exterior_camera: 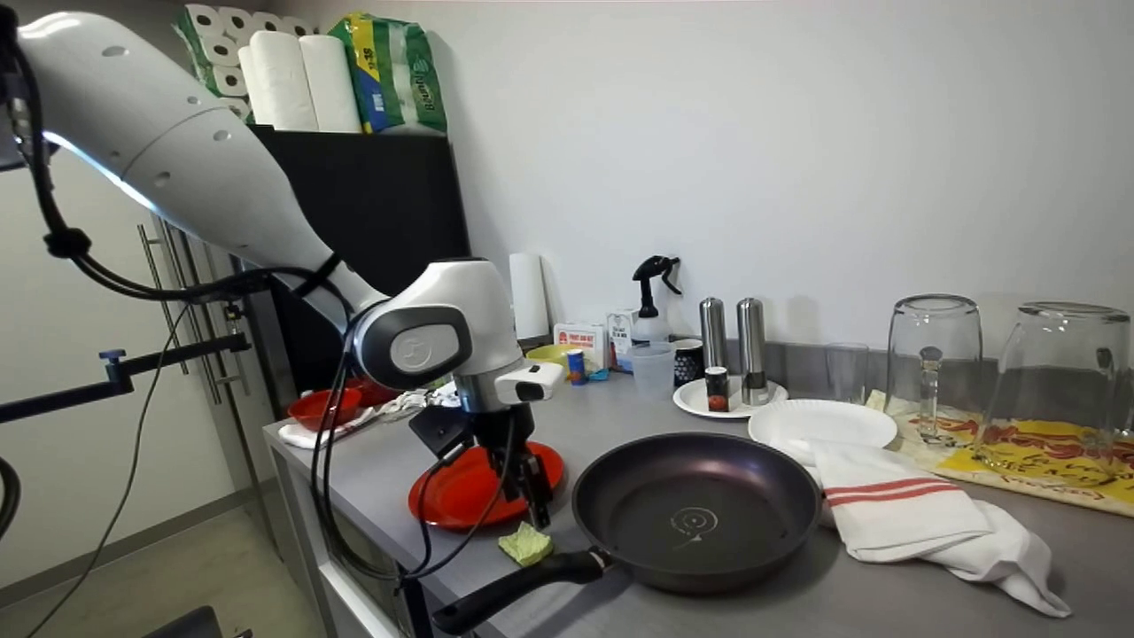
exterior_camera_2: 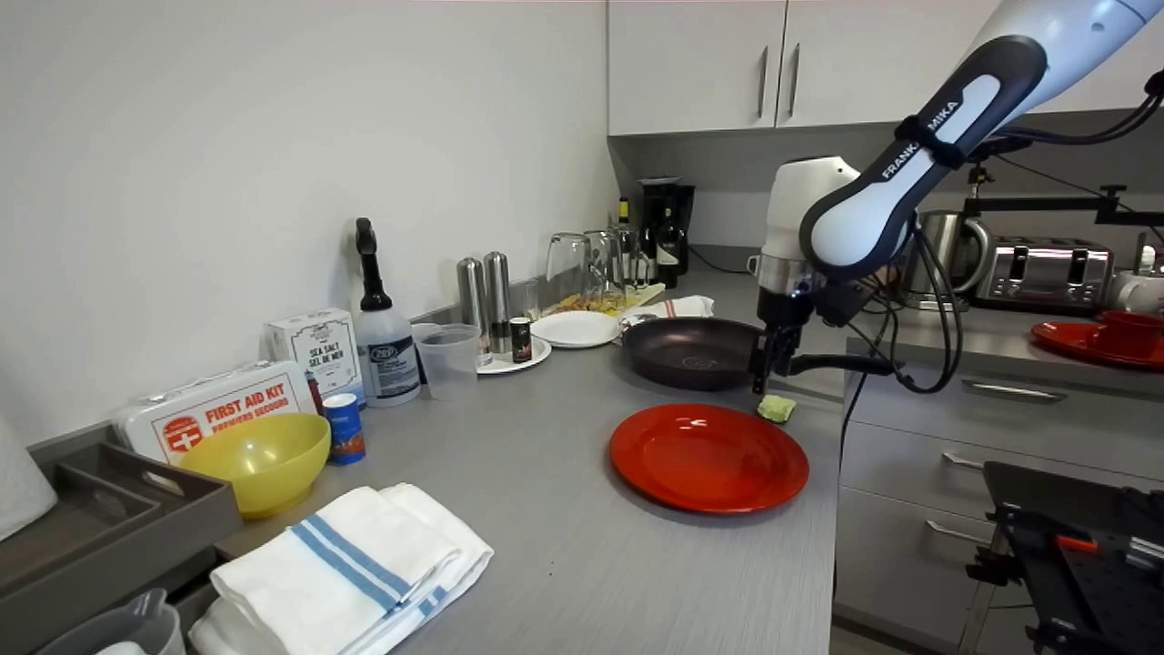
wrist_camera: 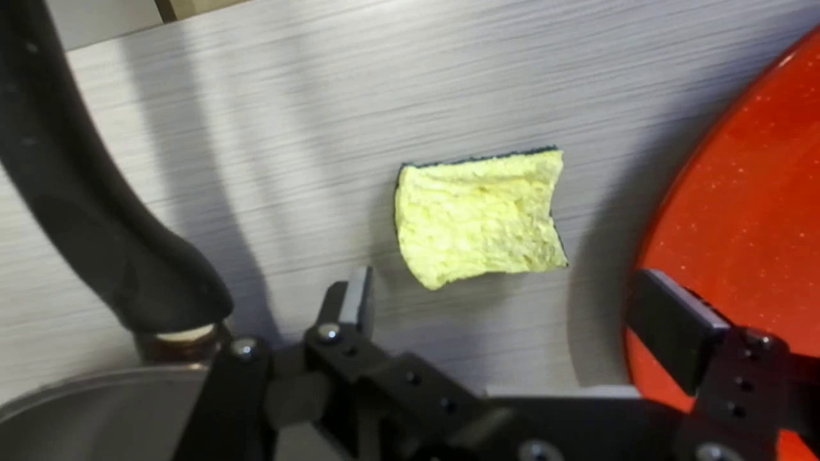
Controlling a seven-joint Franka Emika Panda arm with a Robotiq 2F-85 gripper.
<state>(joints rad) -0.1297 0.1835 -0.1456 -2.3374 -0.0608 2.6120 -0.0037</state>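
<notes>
My gripper point(wrist_camera: 503, 285) is open and empty, pointing down just above the grey counter. A small yellow-green sponge point(wrist_camera: 477, 221) with a dark backing lies just ahead of the spread fingers in the wrist view. It also lies below and near the fingertips in both exterior views point(exterior_camera: 526, 545) point(exterior_camera_2: 776, 408). A red plate point(exterior_camera_2: 709, 459) lies on one side of the sponge; in the wrist view one finger overlaps the plate's edge point(wrist_camera: 749, 211). A dark frying pan point(exterior_camera: 700, 509) stands on the other side, its black handle point(wrist_camera: 77, 192) reaching over the counter's front edge.
A white towel with red stripes point(exterior_camera: 904, 505) and a paper plate point(exterior_camera: 824, 424) lie beyond the pan. Steel mills point(exterior_camera: 751, 346) and glass jugs point(exterior_camera: 930, 372) stand along the wall. A yellow bowl point(exterior_camera_2: 264, 459) and a blue-striped towel point(exterior_camera_2: 346, 564) are at the counter's far end.
</notes>
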